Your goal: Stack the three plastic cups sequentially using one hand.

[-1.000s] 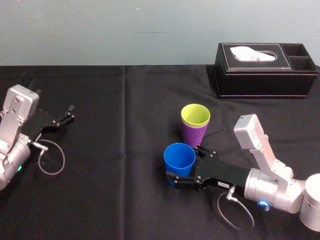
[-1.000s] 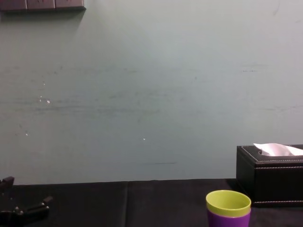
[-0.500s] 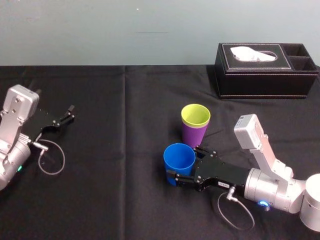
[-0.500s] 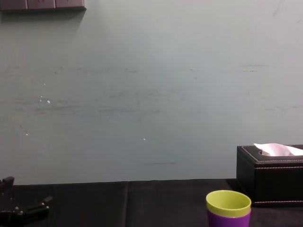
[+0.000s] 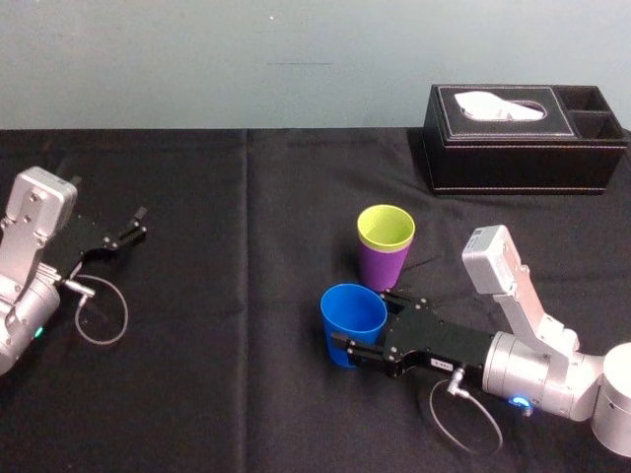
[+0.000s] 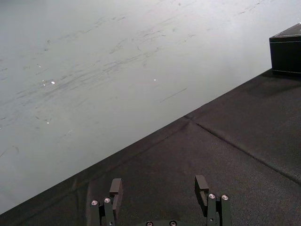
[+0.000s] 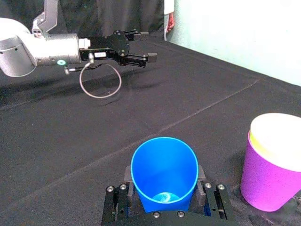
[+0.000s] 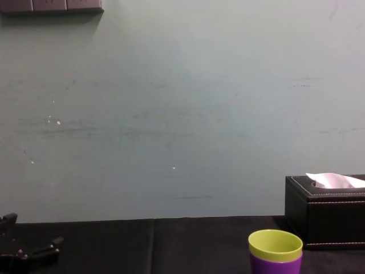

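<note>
The blue cup (image 5: 353,313) (image 7: 163,172) leans slightly on the black cloth in front of the other two cups. My right gripper (image 5: 361,321) (image 7: 163,182) is shut on it, a finger pressed to each side of its lower body. Just behind it the yellow-green cup (image 5: 385,229) (image 8: 275,245) sits nested inside the purple cup (image 5: 383,266) (image 7: 267,181) (image 8: 275,266), upright. My left gripper (image 5: 138,223) (image 6: 158,186) (image 7: 141,44) rests open at the table's left side, holding nothing.
A black tissue box (image 5: 523,138) (image 8: 325,211) stands at the back right. A cable loop (image 5: 102,317) hangs from the left wrist, another (image 5: 463,419) from the right wrist. A green wall (image 8: 182,114) rises behind the black tablecloth (image 5: 246,374).
The right gripper's fingers closed in on the blue cup, which shifted a little to the left and tipped slightly. The left arm and the nested pair stayed put.
</note>
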